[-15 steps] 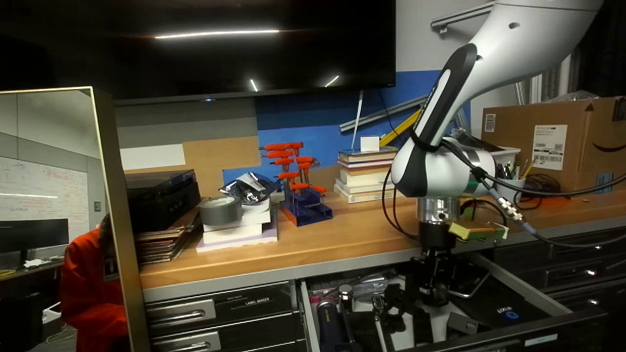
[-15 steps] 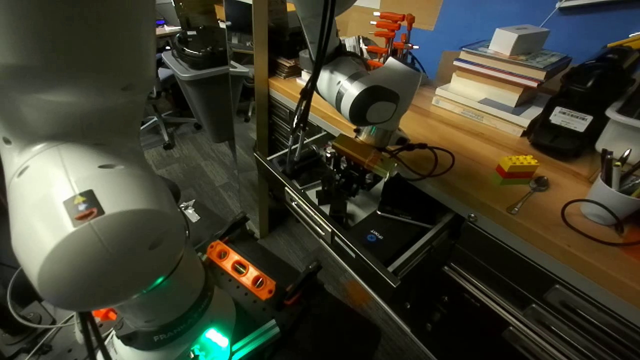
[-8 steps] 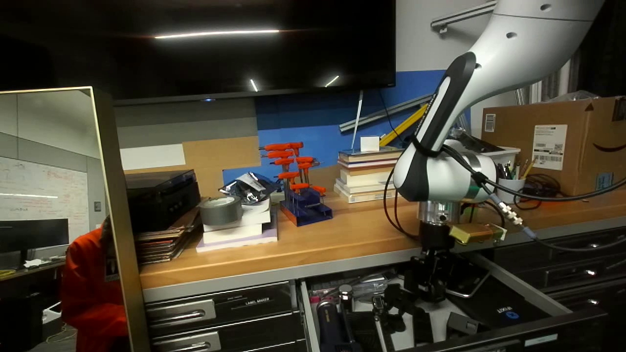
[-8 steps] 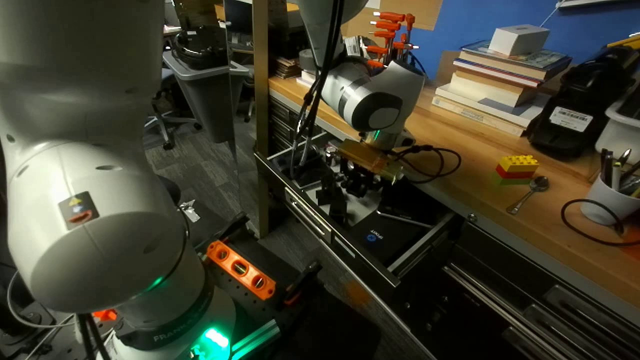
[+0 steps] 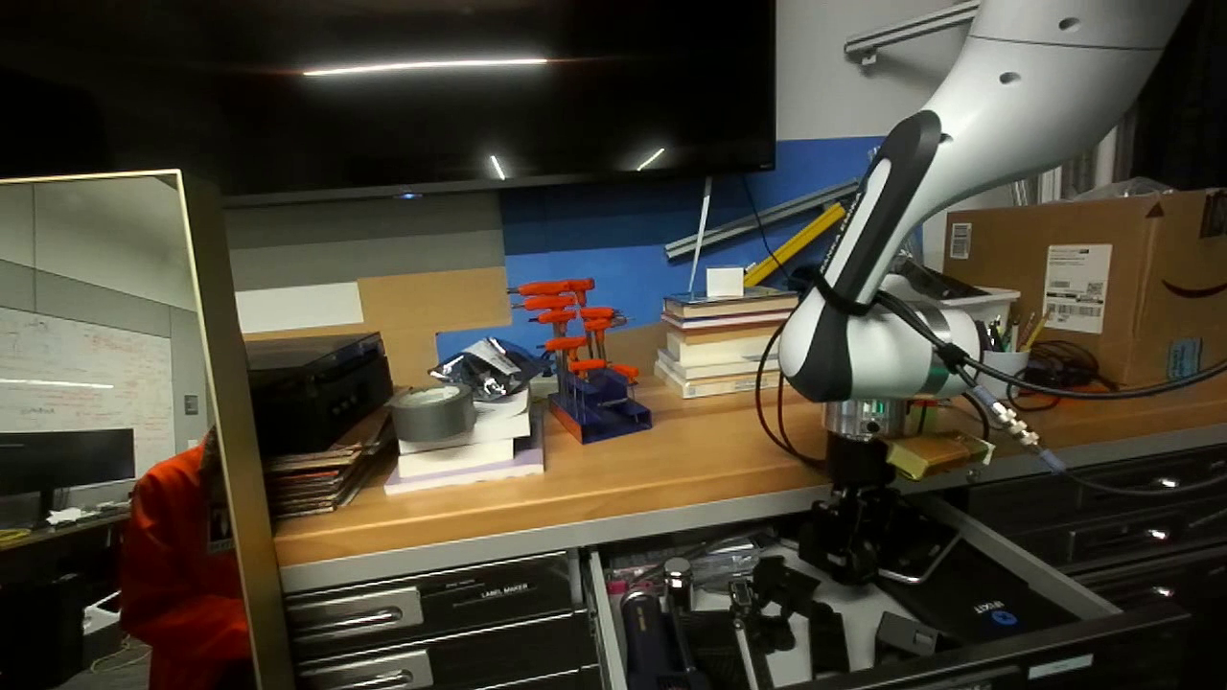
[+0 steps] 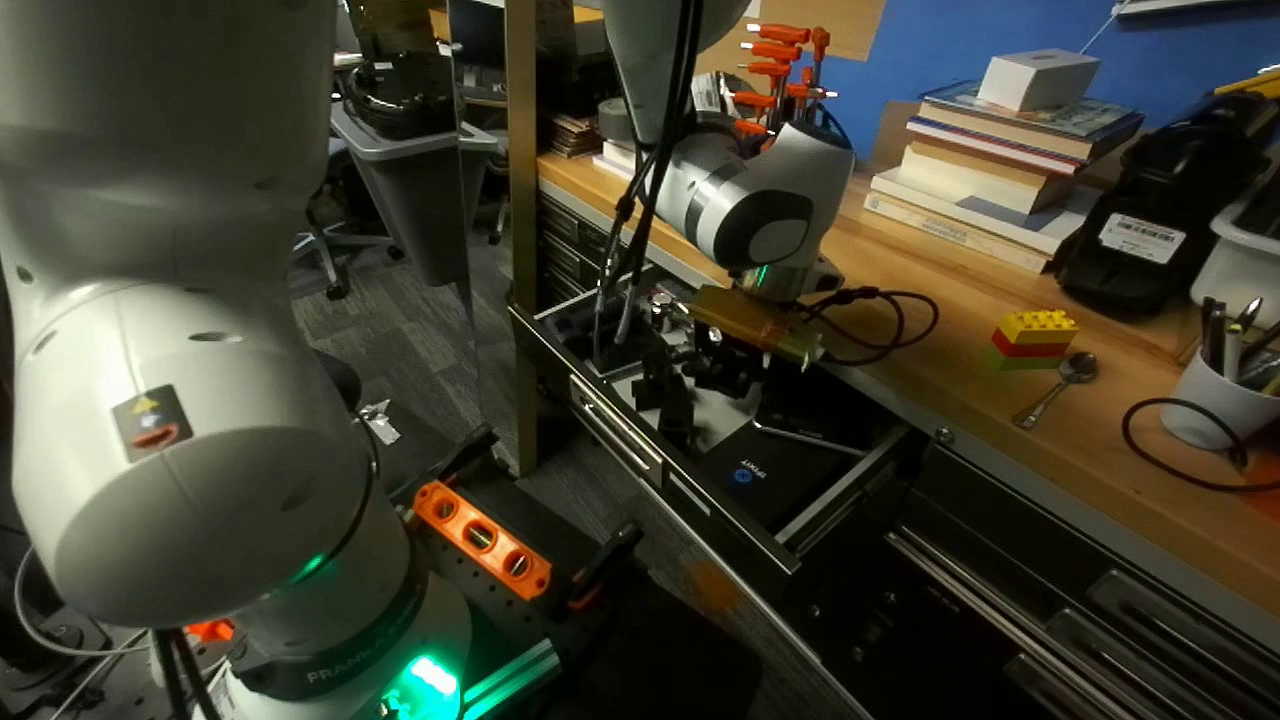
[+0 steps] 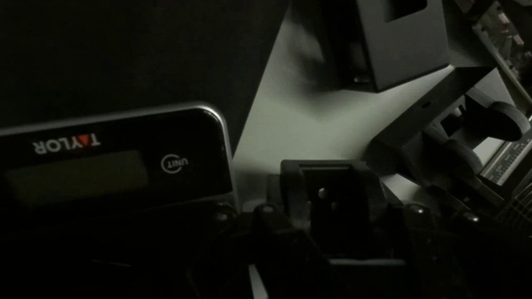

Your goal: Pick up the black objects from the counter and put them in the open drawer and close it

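In an exterior view the white arm (image 5: 863, 345) hung from the upper right of the frame, and its black gripper (image 5: 848, 556) was low down on the right, above the floor of the open drawer (image 5: 1026, 563). The drawer had lots of things in it.

The wrist view was very dark. A boxy black lump (image 7: 409, 50) sat on the drawer's pale bottom at the upper right, and a knobbly black lump (image 7: 436, 145) lay near it at the right edge. A third black lump (image 7: 336, 207) showed at the bottom middle, between the gripper's fingers (image 7: 278, 230). I could not tell if they pinched it or if it only sat between them. At the left was a black gadget (image 7: 124, 170) with a little screen and the word TAYLOR upside down.

The wooden counter (image 5: 709, 450) ran across the middle. In both exterior views it held a pile of books (image 5: 719, 347) with a white box (image 5: 725, 282) on top, and tools with red handles (image 5: 566, 287). In an exterior view a bright toy brick stack (image 6: 1035, 340) stood at the right, with a spoon (image 6: 1078, 367) beside it
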